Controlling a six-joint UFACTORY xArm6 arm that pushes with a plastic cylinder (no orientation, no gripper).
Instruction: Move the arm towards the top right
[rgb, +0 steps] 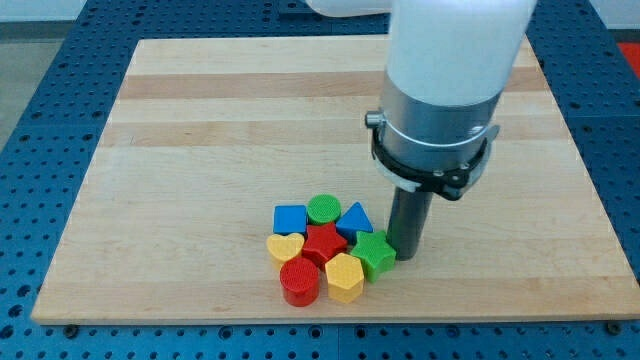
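My tip (405, 254) rests on the wooden board (200, 130) just right of a tight cluster of blocks, touching or nearly touching the green star (375, 252). The cluster holds a blue square block (290, 218), a green round block (323, 208), a blue triangle (355, 219), a red star (323, 242), a yellow heart (285, 247), a red cylinder (299, 282) and a yellow hexagon (343, 276). The arm's white and grey body (440, 90) rises above the tip.
The board sits on a blue perforated table (40, 120). Its bottom edge runs just below the cluster; its right edge lies at the view's right.
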